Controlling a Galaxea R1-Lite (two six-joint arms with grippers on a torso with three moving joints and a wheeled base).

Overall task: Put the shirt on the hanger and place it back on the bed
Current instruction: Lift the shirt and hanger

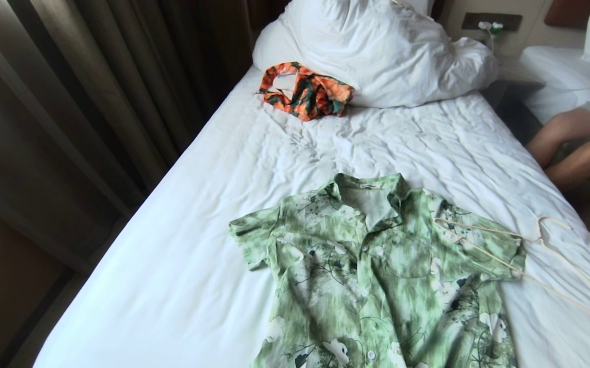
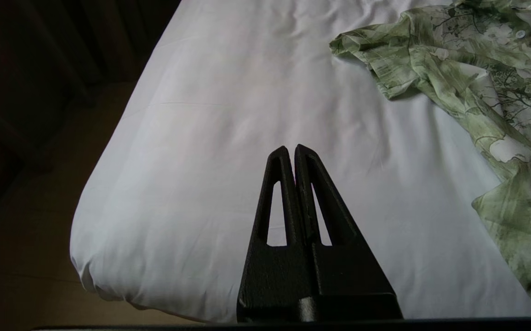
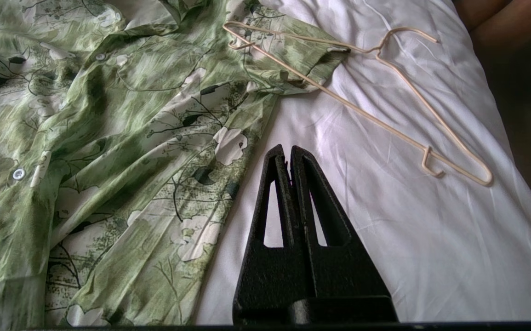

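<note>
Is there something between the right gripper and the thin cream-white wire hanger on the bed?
Nothing visible blocks it. The right gripper, shut and empty, hangs over bare white sheet of the bed. The thin cream-white wire hanger lies beyond on that sheet; only its far end rests on the green floral shirt's sleeve.

Green floral shirt (image 1: 376, 276) flat, buttoned, on white bed (image 1: 182, 266); cream hanger (image 1: 540, 255) w/ one end atop sleeve.
</note>
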